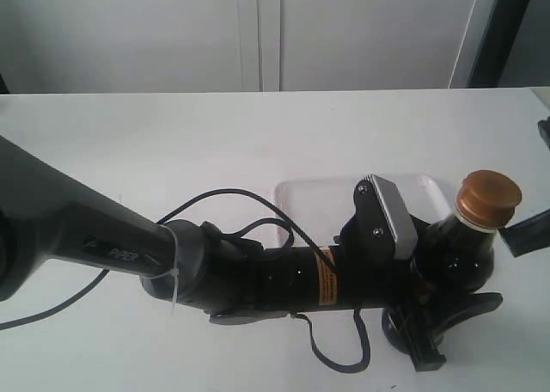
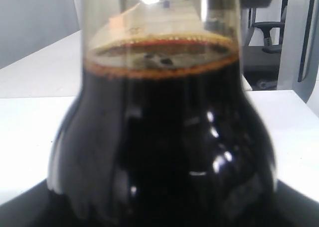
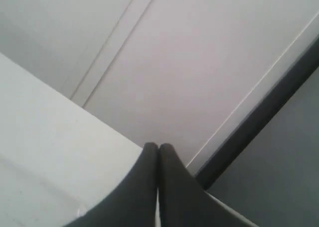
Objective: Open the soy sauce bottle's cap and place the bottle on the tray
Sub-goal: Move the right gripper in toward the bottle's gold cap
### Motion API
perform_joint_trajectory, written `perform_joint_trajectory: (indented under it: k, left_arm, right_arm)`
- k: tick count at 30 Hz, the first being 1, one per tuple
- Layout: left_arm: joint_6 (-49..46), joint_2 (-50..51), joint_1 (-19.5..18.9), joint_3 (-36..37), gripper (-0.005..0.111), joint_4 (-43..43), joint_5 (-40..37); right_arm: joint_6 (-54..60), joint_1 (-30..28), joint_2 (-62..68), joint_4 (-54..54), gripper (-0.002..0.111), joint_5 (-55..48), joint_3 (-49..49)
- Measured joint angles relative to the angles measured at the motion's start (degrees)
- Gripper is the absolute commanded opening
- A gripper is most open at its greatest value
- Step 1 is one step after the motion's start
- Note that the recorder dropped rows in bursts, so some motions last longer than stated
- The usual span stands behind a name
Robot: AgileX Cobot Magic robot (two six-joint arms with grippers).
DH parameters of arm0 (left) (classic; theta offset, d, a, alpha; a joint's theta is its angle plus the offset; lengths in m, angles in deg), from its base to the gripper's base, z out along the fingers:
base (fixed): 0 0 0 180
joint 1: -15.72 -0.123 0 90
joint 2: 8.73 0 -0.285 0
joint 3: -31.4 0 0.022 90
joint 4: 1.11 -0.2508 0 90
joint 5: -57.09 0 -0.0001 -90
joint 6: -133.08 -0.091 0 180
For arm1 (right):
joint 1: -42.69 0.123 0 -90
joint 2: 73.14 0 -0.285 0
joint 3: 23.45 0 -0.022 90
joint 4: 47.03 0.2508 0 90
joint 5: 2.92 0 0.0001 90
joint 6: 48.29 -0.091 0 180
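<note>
The soy sauce bottle stands upright near the table's front right, off the front right corner of the white tray. Its copper-orange cap sits closed on the neck. My left gripper reaches across from the left and is shut on the bottle's dark body. In the left wrist view the soy sauce bottle fills the frame, and the fingers are hidden. My right gripper is shut on nothing and points toward the wall. Its dark tip hangs just right of the bottle's neck.
The left arm lies across the table in front of the tray, and a black cable loops over the tray's left end. A white wall panel and a dark post stand behind the table's far edge.
</note>
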Motion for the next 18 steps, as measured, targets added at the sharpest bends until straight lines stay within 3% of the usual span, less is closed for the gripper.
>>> perform_joint_trajectory:
  k: [6, 18]
  left_arm:
    - [0.0, 0.0, 0.0, 0.0, 0.0, -0.1, 0.0]
    - [0.0, 0.0, 0.0, 0.0, 0.0, -0.2, 0.0]
  right_arm:
    - [9.5, 0.0, 0.0, -2.2, 0.0, -11.6, -1.7]
    - [8.9, 0.2, 0.0, -0.7, 0.0, -36.5, -11.8]
